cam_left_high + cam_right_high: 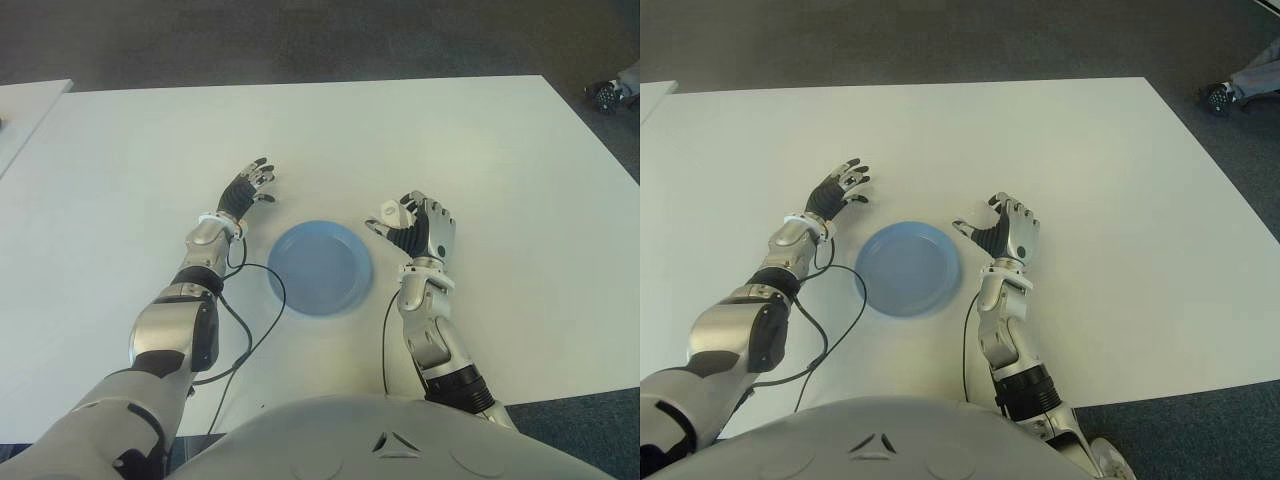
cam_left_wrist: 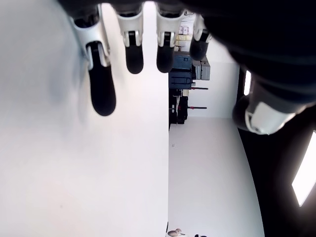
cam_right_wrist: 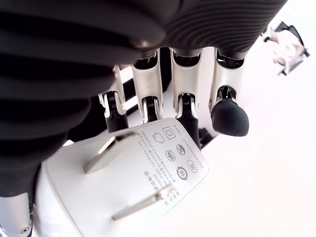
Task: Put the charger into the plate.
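White tabletop fills most of the left eye view, with dark carpet along the upper edge and a second white surface seen at the far left. A blue plate is seen just below the centre, empty. To its right, the right hand is raised with its fingers curled around a white charger, which is held beside the plate's upper right rim, not over its bowl. To the upper left of the plate, the left hand is shown with fingers spread and nothing held. A black cable is looped beside the left forearm at lower left.

In the right eye view the same layout is repeated, and a person's shoe is seen at the upper right.

In the left wrist view, relaxed fingers are seen extended over the table.

In the right wrist view, the charger's label face and two metal prongs are shown, gripped between thumb and fingers.
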### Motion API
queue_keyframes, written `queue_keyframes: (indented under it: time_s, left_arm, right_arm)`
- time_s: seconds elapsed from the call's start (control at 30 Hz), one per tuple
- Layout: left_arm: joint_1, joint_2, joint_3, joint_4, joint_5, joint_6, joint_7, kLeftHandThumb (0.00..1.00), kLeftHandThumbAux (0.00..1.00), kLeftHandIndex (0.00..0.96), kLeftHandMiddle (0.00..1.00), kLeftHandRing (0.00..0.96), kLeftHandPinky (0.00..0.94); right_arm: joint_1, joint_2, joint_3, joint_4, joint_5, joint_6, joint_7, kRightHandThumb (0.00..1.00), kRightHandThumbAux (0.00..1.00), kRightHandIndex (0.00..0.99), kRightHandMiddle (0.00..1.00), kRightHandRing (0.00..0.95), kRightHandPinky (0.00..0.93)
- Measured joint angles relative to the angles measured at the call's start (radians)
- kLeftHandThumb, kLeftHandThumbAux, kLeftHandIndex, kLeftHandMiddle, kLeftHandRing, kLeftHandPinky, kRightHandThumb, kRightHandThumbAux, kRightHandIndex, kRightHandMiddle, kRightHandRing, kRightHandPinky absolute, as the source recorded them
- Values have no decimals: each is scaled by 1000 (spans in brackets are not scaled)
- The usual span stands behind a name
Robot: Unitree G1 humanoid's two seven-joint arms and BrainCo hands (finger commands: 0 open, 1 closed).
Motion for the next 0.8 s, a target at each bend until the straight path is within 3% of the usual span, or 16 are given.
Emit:
queue_keyframes:
  time_s: [0.23,0.8]
  left_arm:
    - [-4,-3,-1,1,0,0,8,0,503,40,111,119,134]
    - [-6,-10,-3,2,3,-1,14,0,510,40,113,118,127]
  right_arm:
    - [-21,21,57,-56,-69,8,26,857,677,401,538,855,801]
    - [-19,35,161,-91,-152,22,133,857,676,402,542,862,854]
